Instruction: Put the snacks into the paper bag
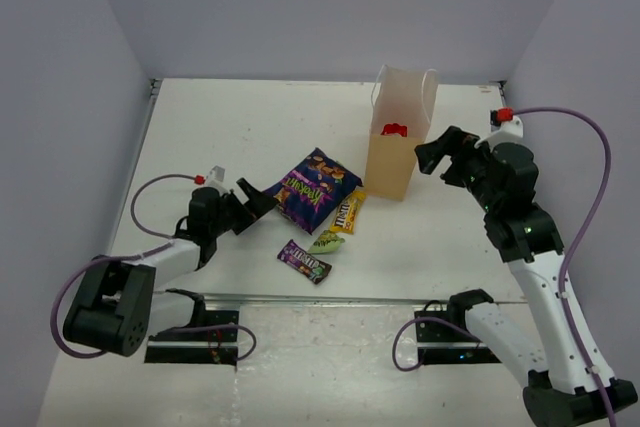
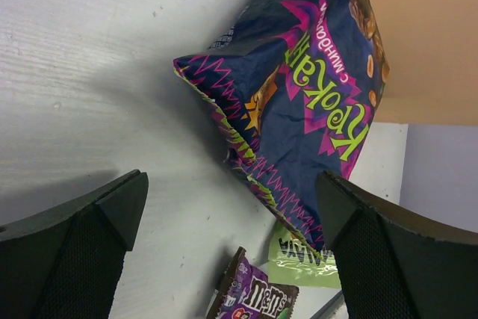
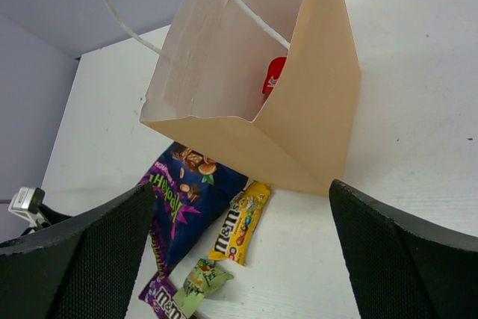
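The tan paper bag point(image 1: 393, 152) stands upright at mid-table; the red crinkly bag point(image 1: 395, 130) lies inside it, also seen in the right wrist view point(image 3: 274, 75). The large purple chip bag point(image 1: 315, 187), yellow M&M's pack point(image 1: 347, 211), small green packet point(image 1: 327, 241) and dark purple candy bar point(image 1: 304, 261) lie on the table left of the bag. My left gripper point(image 1: 258, 202) is open and empty, low, just left of the chip bag point(image 2: 306, 87). My right gripper point(image 1: 432, 155) is open and empty, raised just right of the paper bag point(image 3: 299, 125).
The white table point(image 1: 230, 137) is walled by grey panels on three sides. A metal rail point(image 1: 330, 299) runs along the near edge by the arm bases. Purple cables loop off both arms.
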You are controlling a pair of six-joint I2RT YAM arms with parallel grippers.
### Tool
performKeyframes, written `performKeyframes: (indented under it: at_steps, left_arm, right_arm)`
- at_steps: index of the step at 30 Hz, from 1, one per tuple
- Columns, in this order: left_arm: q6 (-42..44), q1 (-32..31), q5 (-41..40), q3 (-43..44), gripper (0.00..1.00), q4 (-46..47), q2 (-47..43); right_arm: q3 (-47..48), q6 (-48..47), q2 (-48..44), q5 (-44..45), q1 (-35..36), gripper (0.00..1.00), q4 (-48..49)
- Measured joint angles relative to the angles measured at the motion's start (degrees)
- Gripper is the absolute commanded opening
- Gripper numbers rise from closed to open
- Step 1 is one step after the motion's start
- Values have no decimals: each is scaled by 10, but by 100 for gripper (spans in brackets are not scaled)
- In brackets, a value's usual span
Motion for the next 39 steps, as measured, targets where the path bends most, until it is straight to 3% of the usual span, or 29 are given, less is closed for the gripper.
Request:
performKeyframes:
  at_steps: [16,22,25,27,28,29,30,31,39]
  left_arm:
    - [-74,3,32,6,100,319,247]
    - [-99,0,25,15,96,366,284]
    - [-101,-14,10,31,86,367,298]
    - [-101,-24,3,47,69,365,314]
    - [-99,-29,0,55,57,362,323]
    - [-101,-31,-2,63,25,359,334]
    - [-100,-33,-5,68,7,356,344]
    - [-98,-33,-5,71,0,356,351]
    - [-68,-35,-6,97,0,330,347]
  right_arm:
    - [-28,0,-24,0,0,99,16]
    - [-35,1,-36,0,0,99,22]
    - [-39,2,-37,0,0,99,24]
    - [-42,2,-37,0,0,99,25]
    - [-43,2,-37,-1,0,99,25]
    - [-45,2,-37,-1,0,99,25]
    - [-46,2,-37,-1,0,99,25]
    - [-47,2,-38,-1,0,99,26]
    - [-57,2,-59,-14,0,99,32]
